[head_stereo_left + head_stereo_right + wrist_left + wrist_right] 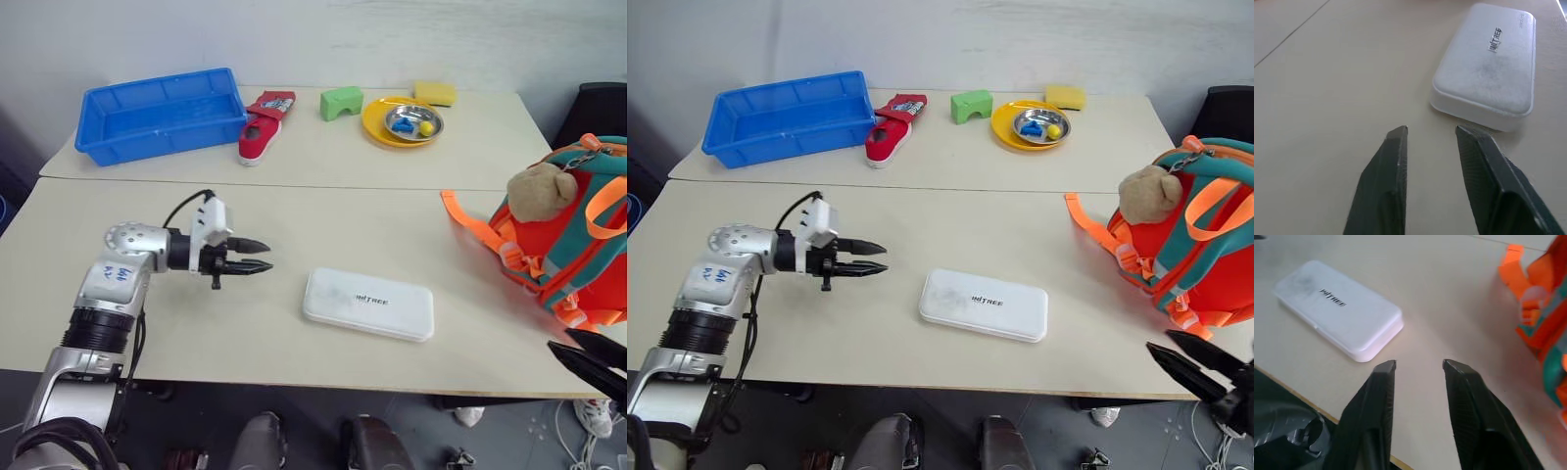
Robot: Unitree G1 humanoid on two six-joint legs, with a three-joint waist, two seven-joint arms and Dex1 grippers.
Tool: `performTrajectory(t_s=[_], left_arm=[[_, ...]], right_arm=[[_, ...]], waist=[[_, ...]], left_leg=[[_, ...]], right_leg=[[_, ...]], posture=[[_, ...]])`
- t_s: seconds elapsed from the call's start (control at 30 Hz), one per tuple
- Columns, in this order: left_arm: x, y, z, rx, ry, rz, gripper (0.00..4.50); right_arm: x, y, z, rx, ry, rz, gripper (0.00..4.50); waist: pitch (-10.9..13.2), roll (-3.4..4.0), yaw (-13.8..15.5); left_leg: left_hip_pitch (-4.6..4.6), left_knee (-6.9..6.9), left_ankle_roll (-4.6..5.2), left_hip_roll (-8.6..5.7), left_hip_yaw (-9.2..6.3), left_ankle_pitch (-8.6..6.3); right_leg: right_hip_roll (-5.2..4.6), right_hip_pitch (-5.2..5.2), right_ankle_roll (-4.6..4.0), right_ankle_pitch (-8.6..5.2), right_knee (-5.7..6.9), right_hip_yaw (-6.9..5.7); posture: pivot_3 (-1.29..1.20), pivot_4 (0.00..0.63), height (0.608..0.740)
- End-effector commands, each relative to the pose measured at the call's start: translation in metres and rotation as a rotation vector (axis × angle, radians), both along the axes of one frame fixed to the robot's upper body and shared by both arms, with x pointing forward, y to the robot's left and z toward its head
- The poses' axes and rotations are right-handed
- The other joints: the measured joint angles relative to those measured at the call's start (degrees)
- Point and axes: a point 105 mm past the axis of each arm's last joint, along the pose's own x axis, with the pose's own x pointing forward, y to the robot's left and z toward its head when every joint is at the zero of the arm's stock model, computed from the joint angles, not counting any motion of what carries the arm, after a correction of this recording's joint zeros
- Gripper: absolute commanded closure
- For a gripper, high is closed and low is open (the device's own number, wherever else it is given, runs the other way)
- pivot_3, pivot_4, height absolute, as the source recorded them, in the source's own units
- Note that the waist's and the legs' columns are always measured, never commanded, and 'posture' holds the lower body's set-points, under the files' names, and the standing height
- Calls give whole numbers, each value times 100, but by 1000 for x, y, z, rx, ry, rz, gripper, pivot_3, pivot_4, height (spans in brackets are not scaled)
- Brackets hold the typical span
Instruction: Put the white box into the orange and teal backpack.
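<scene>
From the head camera you see the white box (368,304) lying flat on the near table (294,245), close to its front edge, with bare tabletop on every side of it. Your left gripper (265,256) hangs over the table off to the box's left, pointing toward it, its fingers parted by a small gap and holding nothing; open surface lies between the tips and the box. The orange and teal backpack (573,245) sits at the table's right edge, its teddy bear (539,191) facing the middle and an orange strap (470,223) trailing on the tabletop toward the box. Your right gripper (1190,360) pokes in past the front right corner, below the backpack, fingers apart and empty. On the far table stand a blue bin (162,113), a red shoe (265,127), a green block (341,102) and a yellow plate (377,122). In the left wrist view the box's short end lies just beyond the fingertips (1398,134), not touching. In the right wrist view the box's corner sits ahead of the fingers near the table's front edge.
</scene>
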Motion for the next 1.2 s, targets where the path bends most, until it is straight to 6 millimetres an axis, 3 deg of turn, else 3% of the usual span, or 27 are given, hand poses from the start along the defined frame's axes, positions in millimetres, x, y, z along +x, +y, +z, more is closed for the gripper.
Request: performTrajectory(t_s=[0.03, 0.07, 0.17, 0.33, 0.53, 0.83, 1.2], left_arm=[[5, -12, 1, 29, -53, -31, 4165], [4, -18, 0, 25, -45, -48, 4475], [-2, -26, -7, 25, -7, -75, 4475], [-10, -30, -14, 17, 35, -73, 4475], [-19, -38, -21, 28, 51, -101, 4475], [-25, -60, -35, 40, 54, -124, 4475], [-22, -59, -33, 14, 76, -90, 4475]], right_arm=[[8, 21, 2, -32, 3, 132, 4290], [11, 27, 0, -35, 15, 176, 4500], [24, 36, -12, -99, 42, 236, 4500], [58, 30, -34, -228, 55, 191, 4500], [83, 34, -55, -325, 70, 218, 4500], [110, 37, -57, -338, 50, 223, 4500], [129, 45, -51, -292, 1, 194, 4500]], waist=[[1, -2, 3], [1, -2, 3], [2, -5, -5], [3, -7, -10], [3, -6, 11], [3, -5, 8], [3, -5, 7]], left_leg=[[0, 3, 2, 0, 0, 0], [-2, 3, 2, 0, -1, 0], [-4, 7, 1, 1, -1, 1], [-8, 16, -8, 4, 0, 9], [-8, 21, -8, 3, -1, 12], [-8, 27, -6, 1, -1, 13], [-8, 29, -6, 2, -1, 13]], right_leg=[[0, 0, 0, 0, 2, 0], [0, -1, 1, 0, 2, 0], [3, -3, 1, 0, 6, -1], [7, -11, 1, 0, 15, 2], [6, -11, 1, 0, 20, 1], [4, -8, 1, 0, 22, -1], [4, -8, 1, 0, 25, -2]], posture=[[0, 150, 740], [0, 150, 740], [0, 150, 740], [0, 150, 740], [0, 150, 740], [0, 150, 740], [0, 150, 740]])
